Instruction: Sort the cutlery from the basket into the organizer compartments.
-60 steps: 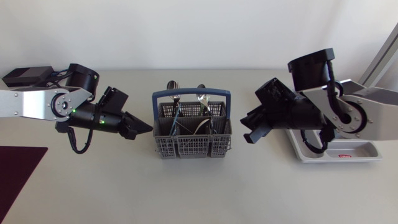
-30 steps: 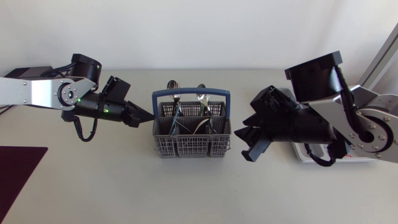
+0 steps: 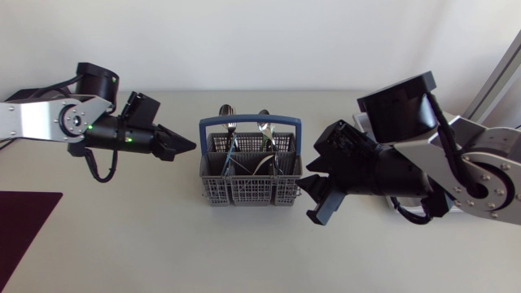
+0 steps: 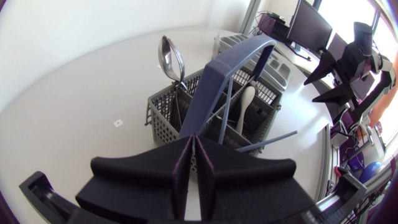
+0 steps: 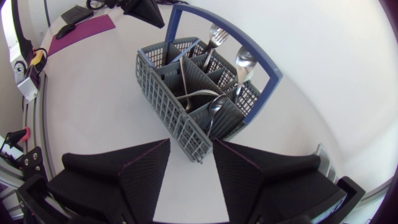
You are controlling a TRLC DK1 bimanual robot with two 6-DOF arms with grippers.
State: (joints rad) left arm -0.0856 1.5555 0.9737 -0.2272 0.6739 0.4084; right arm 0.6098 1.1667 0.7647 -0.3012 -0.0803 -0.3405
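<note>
A grey slatted plastic cutlery basket with a blue hoop handle (image 3: 251, 192) sits mid-table, its long axis crosswise between the arms. A steel spoon (image 5: 244, 59) and fork (image 5: 215, 32) stand in it, heads up. The left gripper (image 3: 189, 146), fingers pressed together, points at the basket's left end; the right gripper (image 3: 313, 198), fingers spread, is near its right corner.

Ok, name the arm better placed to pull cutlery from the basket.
Right, probably: the right gripper is open, facing a corner of the basket; the left gripper is shut beside the handle.

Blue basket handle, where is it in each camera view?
Head view: blue handle arches across the grey basket, mid-table.
Left wrist view: handle rises just ahead of the left end effector.
Right wrist view: handle arches over the basket, ahead of the right end effector.
Shared landmark: the grey basket.
</note>
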